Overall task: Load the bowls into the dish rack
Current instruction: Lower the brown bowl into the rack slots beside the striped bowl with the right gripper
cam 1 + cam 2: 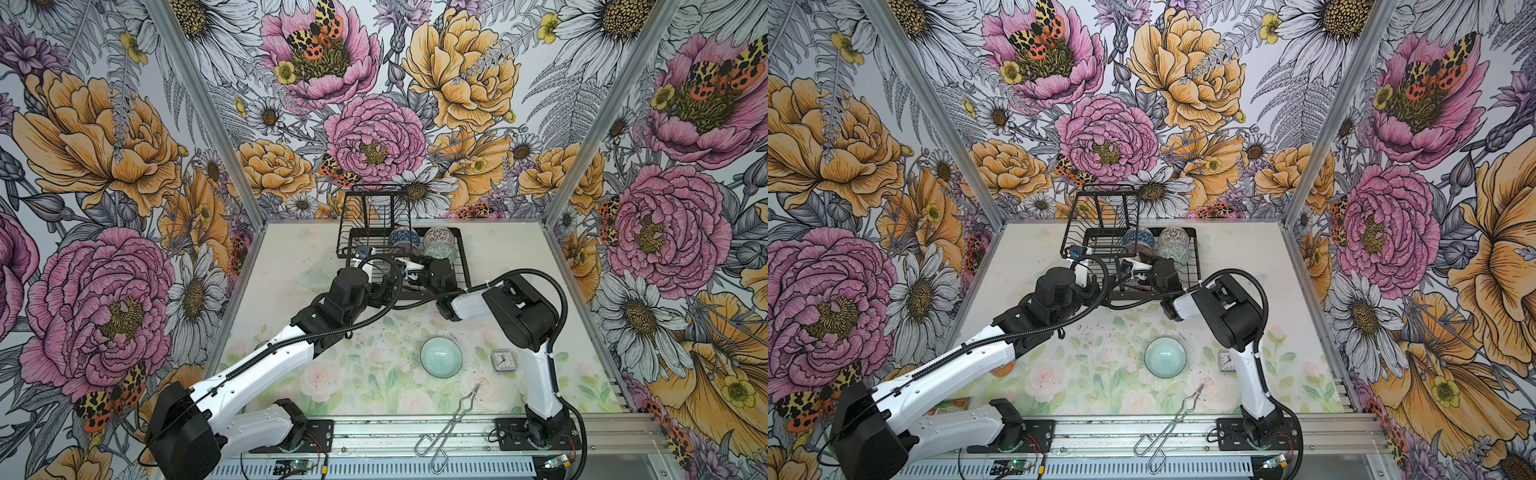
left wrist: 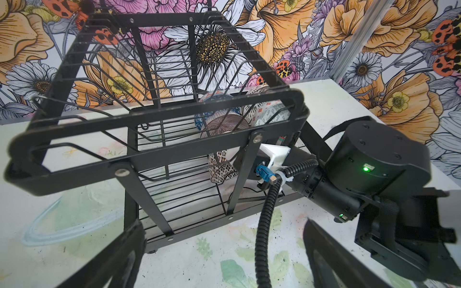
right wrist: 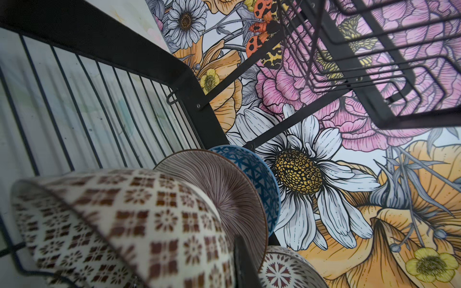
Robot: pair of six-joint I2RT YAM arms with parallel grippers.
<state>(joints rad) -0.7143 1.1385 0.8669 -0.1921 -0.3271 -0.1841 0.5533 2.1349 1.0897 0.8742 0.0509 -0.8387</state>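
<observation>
Mosaic bowl [image 3: 124, 224] sits tilted in the dish rack [image 1: 464, 257], low in its base tray just beside the pink-striped bowl [image 3: 224, 189], with the right pincer [image 2: 235, 163] clamped on its rim. Left pincer [image 2: 224, 261] hangs spread wide at the rack's front. Mint bowl [image 1: 441, 357] rests upright on the desk [image 1: 286, 245], well apart.

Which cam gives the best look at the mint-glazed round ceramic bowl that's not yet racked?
The top views: both show the mint-glazed round ceramic bowl whole, rim up and unblocked on the floral table. Neither wrist view shows it; both wrist cameras face the black wire dish rack.
</observation>
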